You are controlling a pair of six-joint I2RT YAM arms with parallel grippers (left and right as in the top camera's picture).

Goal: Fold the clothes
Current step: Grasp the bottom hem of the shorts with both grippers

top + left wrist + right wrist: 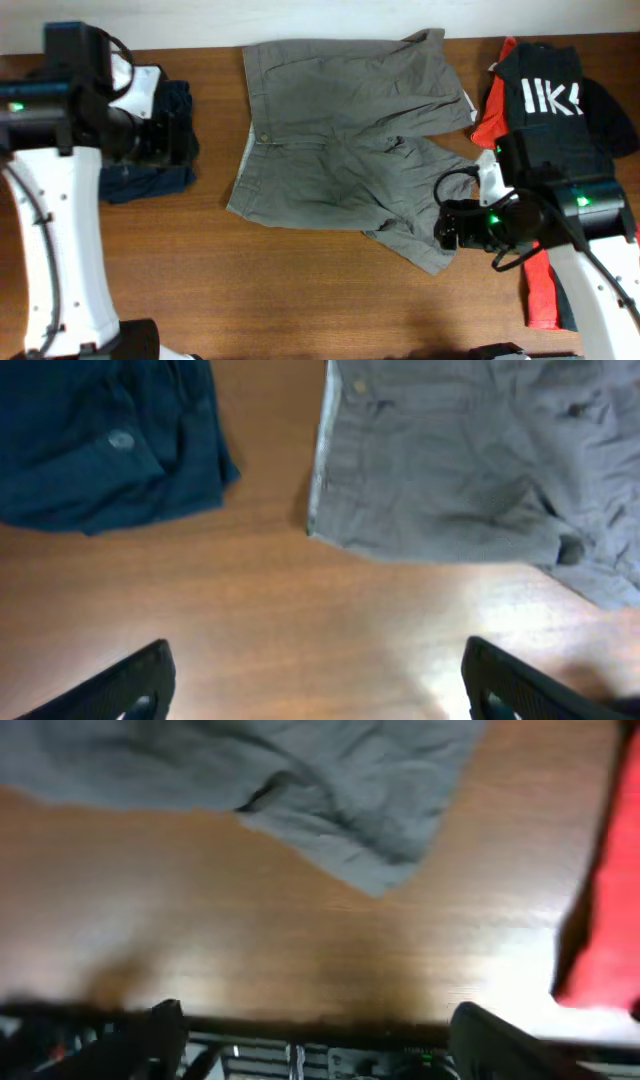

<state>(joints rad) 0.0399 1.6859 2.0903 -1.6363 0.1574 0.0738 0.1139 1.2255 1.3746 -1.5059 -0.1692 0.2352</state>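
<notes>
A: Where are the grey-khaki trousers (350, 130) to be found?

B: They are spread wrinkled across the middle of the wooden tabletop (300, 290), with the buttoned waistband turned to the left and the 2 legs laid out to the right.

A: And how is the left gripper (320, 680) set?

B: Its 2 fingers are spread wide and nothing is held. Only bare wood is seen between them. In the wrist view, the dark navy trousers (150, 180) are seen up to the left and the grey waistband up to the right.

A: What is seen of the right gripper (318, 1030)?

B: Its fingers are also parted widely, and nothing is pinched. It is held near the hem corner of the lower trouser leg, with bare wood between the fingers.

A: Where are the other clothes placed?

B: A black T-shirt (545, 90) with white print is laid at the far right, and a red garment (540, 290) is partly covered beside it.
</notes>
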